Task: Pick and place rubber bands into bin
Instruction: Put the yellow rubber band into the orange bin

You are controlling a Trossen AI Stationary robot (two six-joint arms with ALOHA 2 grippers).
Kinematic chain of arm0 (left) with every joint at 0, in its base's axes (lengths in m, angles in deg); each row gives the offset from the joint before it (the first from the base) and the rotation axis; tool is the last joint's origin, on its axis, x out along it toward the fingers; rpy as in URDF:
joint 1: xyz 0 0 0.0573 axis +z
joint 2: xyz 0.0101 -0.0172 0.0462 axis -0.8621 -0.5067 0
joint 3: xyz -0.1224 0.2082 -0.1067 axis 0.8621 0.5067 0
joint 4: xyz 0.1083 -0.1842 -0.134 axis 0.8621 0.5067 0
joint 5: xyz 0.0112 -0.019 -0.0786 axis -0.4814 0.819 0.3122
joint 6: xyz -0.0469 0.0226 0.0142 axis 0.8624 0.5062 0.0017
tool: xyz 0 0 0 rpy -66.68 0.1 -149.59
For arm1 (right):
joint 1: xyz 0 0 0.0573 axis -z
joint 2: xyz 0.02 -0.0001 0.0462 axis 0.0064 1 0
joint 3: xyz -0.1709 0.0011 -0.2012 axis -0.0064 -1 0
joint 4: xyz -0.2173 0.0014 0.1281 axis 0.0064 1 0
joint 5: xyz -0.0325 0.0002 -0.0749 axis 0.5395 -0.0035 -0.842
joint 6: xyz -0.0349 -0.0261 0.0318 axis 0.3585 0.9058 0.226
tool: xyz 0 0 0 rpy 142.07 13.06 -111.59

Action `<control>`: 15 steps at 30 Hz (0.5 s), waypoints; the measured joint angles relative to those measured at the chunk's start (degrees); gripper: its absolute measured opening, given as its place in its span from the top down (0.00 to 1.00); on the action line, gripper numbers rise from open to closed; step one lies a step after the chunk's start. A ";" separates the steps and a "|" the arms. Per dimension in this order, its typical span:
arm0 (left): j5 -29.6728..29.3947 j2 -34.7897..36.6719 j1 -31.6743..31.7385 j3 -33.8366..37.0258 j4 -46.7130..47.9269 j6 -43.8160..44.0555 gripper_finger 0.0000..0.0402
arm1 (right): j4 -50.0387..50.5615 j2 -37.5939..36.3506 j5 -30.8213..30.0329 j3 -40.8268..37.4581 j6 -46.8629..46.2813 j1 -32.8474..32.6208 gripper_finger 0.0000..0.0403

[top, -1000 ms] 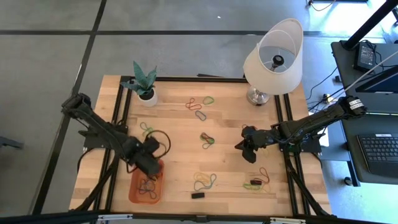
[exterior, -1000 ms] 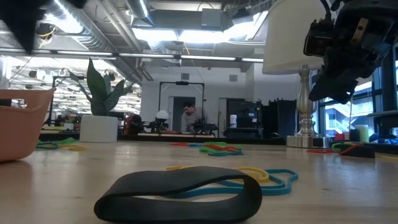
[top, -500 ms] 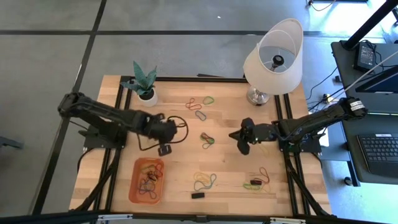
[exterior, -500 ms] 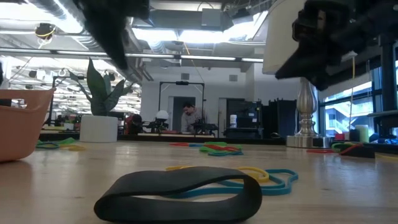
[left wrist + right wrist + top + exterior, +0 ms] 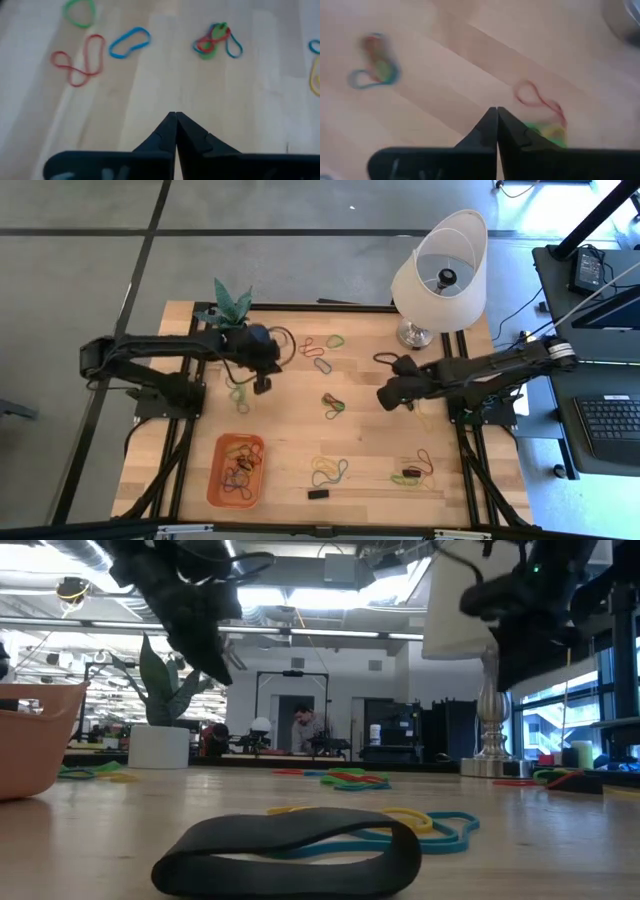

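Many rubber bands (image 5: 330,471) lay scattered over the wooden table (image 5: 290,430): thin little loops in green, yellow, blue, red and dark tones, some single, some tangled in small clusters. One mixed cluster (image 5: 333,404) sat near the table's middle, a yellow and blue tangle lay near the front edge, and a red and dark bunch (image 5: 412,474) lay toward the front right. More loops (image 5: 322,344) in red, green and blue rested near the back edge, and a green one (image 5: 238,392) lay just beside the left arm. In the low view a broad dark band (image 5: 290,852) lay closest to the camera, with yellow and blue loops behind it.

The bin (image 5: 236,470), a shallow orange tray with rounded corners, stood at the front left of the table and held a heap of dark, yellow and green bands.

The left gripper (image 5: 263,385) hung above the table's back left part, near the green loop, its fingers (image 5: 165,132) pressed together on nothing. The right gripper (image 5: 384,398) hovered right of the central cluster, its fingers (image 5: 486,129) likewise closed and empty.

The broad dark band (image 5: 318,494) lay at the front edge. A potted plant (image 5: 230,305) stood at the back left, and a lamp (image 5: 440,270) with a white shade at the back right.
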 joint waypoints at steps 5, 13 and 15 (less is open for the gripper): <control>0.50 4.11 4.07 1.17 0.17 -3.51 1.00 | 2.69 2.26 6.42 -0.45 -5.02 1.70 0.97; -0.01 7.45 6.51 1.25 -0.01 -6.42 1.00 | 5.09 4.30 7.64 -0.54 -10.57 2.07 0.90; -0.07 7.47 6.97 1.25 0.03 -6.80 1.00 | 7.47 4.65 7.74 -0.54 -13.31 2.15 0.86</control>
